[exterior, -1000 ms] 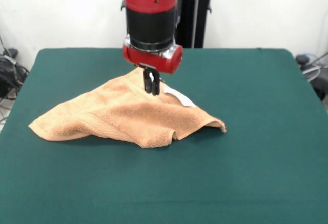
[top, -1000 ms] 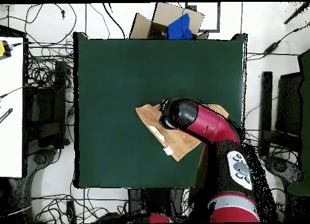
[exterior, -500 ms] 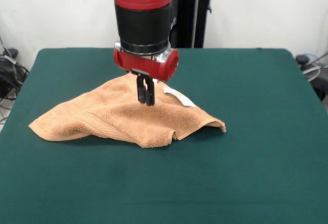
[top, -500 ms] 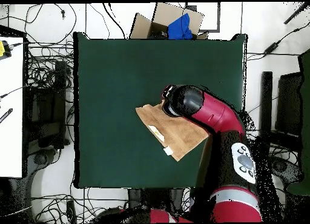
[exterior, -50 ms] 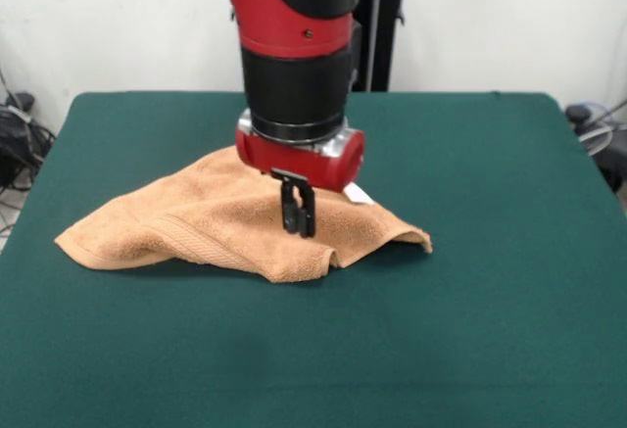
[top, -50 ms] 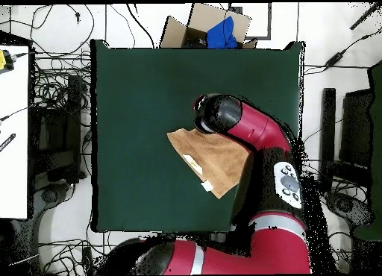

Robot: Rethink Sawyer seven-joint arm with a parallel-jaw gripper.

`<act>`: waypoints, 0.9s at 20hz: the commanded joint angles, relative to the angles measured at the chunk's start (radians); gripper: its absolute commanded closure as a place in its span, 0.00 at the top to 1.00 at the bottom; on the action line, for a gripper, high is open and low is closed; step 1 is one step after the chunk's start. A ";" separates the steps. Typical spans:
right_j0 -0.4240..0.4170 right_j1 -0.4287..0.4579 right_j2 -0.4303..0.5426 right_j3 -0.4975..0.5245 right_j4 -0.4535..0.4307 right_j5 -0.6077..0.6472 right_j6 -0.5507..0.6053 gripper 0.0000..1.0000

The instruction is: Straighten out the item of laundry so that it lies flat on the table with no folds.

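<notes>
The towel (exterior, -50 ms: 230, 224) sits rumpled and folded right under the gripper (exterior, -50 ms: 298, 214), on the green table (exterior, -50 ms: 490, 301). Fingers look pinched together, tips well above the cloth. Beyond the table's edges: a cardboard box (top, -50 ms: 205, 25) and tangled cables (top, -50 ms: 52, 86)

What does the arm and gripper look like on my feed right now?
The arm is glossy red with a black cylindrical wrist section, ending in a red collar with a silver ring. A small black gripper hangs beneath. From overhead, a grey oval panel with dark buttons sits on the black link.
</notes>
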 commanded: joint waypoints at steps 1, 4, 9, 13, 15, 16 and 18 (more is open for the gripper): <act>0.044 0.033 0.019 0.069 0.012 -0.015 0.215 0.00; 0.065 0.031 0.022 0.097 0.008 -0.039 0.219 0.00; 0.065 0.061 0.043 0.085 0.012 -0.031 0.198 0.00; 0.068 0.083 0.053 0.076 0.005 -0.069 0.187 0.00; 0.061 0.091 0.067 0.080 0.008 -0.096 0.183 0.00; 0.061 0.095 0.067 0.076 0.009 -0.097 0.182 0.00; 0.063 0.101 0.067 0.065 0.010 -0.097 0.182 0.00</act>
